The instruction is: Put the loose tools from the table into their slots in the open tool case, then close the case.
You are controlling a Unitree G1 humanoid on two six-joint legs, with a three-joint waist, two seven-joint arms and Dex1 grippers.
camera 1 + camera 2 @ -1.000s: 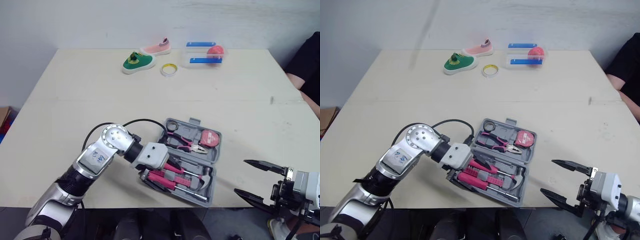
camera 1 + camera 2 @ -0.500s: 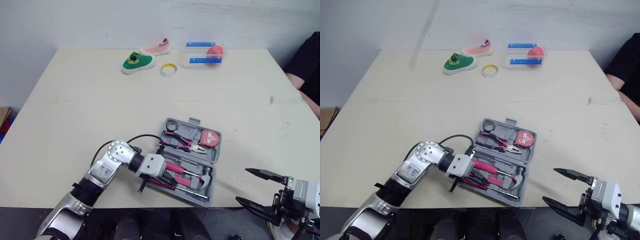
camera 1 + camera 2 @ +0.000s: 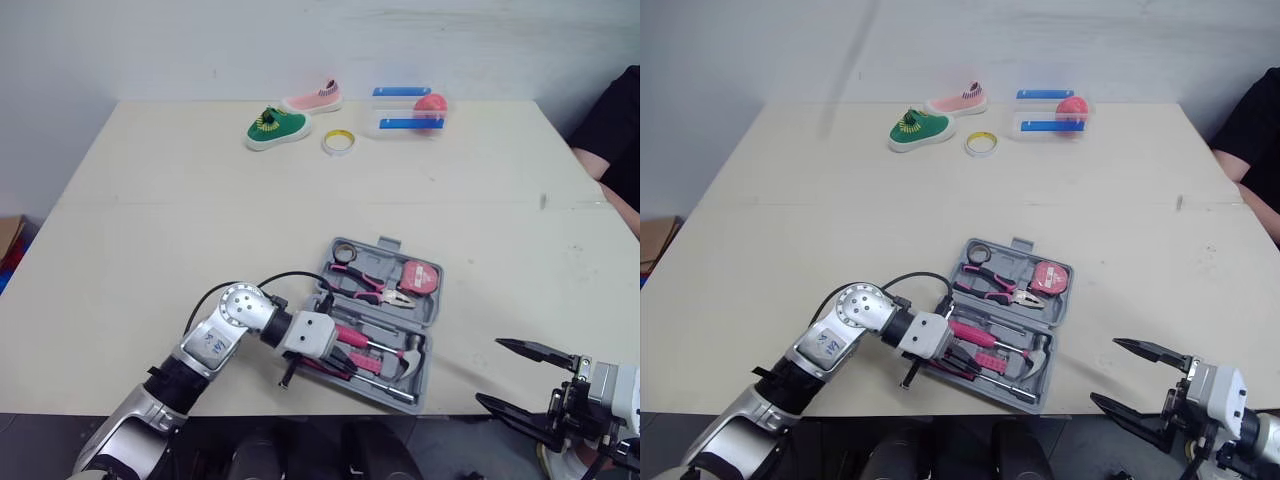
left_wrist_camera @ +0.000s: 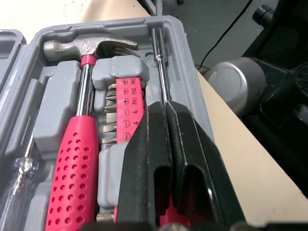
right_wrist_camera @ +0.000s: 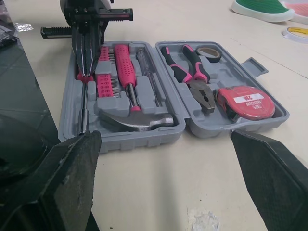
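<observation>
Two claws in play: right claw (image 3: 520,381) spread wide, off the tabletop's (image 3: 150,200) near edge. Left claw (image 4: 166,108) is shut over the screwdriver (image 4: 159,57) shaft, which lies in the open tool case's (image 3: 436,305) nearest slot. Hammer (image 4: 86,48) alongside; pliers (image 3: 365,285) and tape measure (image 3: 420,277) sit in the far half.

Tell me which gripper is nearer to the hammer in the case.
Left. The left gripper is over the tool case, shut over a screwdriver beside the hammer; the right gripper hovers open off the table's near edge.
</observation>
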